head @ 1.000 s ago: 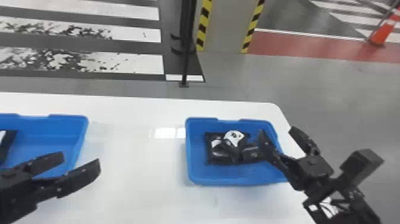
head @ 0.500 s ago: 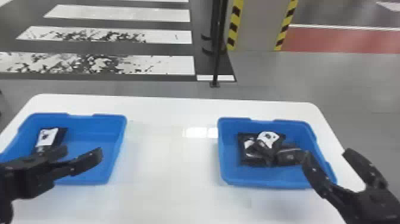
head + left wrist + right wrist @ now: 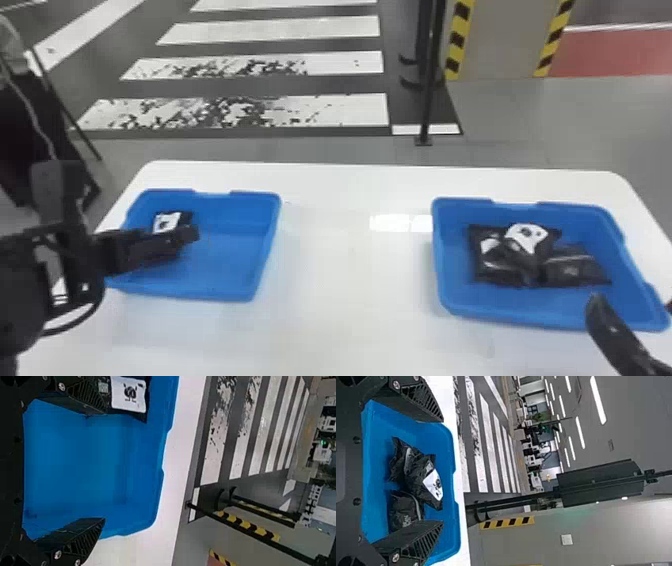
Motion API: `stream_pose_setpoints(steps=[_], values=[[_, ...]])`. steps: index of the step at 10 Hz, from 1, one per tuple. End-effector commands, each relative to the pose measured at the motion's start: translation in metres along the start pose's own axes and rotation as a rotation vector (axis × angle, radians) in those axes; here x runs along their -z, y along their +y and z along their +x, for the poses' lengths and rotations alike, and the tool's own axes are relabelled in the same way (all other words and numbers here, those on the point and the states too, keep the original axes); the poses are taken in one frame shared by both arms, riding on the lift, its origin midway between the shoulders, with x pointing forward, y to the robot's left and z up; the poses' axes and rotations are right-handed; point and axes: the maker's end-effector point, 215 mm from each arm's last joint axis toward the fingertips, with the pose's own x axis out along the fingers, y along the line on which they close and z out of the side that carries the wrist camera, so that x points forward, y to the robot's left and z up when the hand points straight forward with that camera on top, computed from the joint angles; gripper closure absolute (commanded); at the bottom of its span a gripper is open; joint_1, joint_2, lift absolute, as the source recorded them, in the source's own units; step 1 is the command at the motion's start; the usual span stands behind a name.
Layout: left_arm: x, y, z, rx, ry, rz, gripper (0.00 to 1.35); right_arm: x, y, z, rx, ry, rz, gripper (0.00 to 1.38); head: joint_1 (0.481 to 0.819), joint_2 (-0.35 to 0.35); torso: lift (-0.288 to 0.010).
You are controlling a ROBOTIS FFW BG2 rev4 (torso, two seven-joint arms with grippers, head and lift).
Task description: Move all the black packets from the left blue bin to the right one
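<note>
In the head view, my left gripper (image 3: 190, 235) hangs over the left blue bin (image 3: 225, 292), close to a black packet with a white label (image 3: 168, 221) at that bin's far left. The left wrist view shows my left gripper (image 3: 105, 467) wide open, one finger beside the packet (image 3: 128, 394) and partly covering it. Several black packets (image 3: 530, 255) lie piled in the right blue bin (image 3: 450, 295). At that bin's near right edge is my right gripper (image 3: 607, 315); the right wrist view has this gripper (image 3: 443, 471) open, with the packets (image 3: 417, 471) beyond its fingers.
Both bins stand on a white table (image 3: 345, 280), with a wide stretch of tabletop between them. Behind the table rises a thin black post (image 3: 429, 90). A person in dark trousers stands on the floor at the far left.
The head view has swung toward the left. My left gripper has moved to the packet's side of the left bin. My right gripper has drawn back from the packets toward the near right.
</note>
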Motion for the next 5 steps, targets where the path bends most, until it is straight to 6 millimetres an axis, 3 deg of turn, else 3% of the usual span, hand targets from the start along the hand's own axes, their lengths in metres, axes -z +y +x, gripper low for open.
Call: stream_pose_setpoints(steps=[1,5], values=[[-0.001,0.026,0.014,-0.041,0.025,-0.05,0.15,0.005,0.001,-0.001,-0.001,0.016,0.009,0.12,0.695,0.139,-0.15],[0.001,0.074,0.051,-0.122,0.102,-0.13,0.15,0.009,0.001,-0.001,-0.004,0.029,0.024,0.13,0.695,0.211,-0.15]])
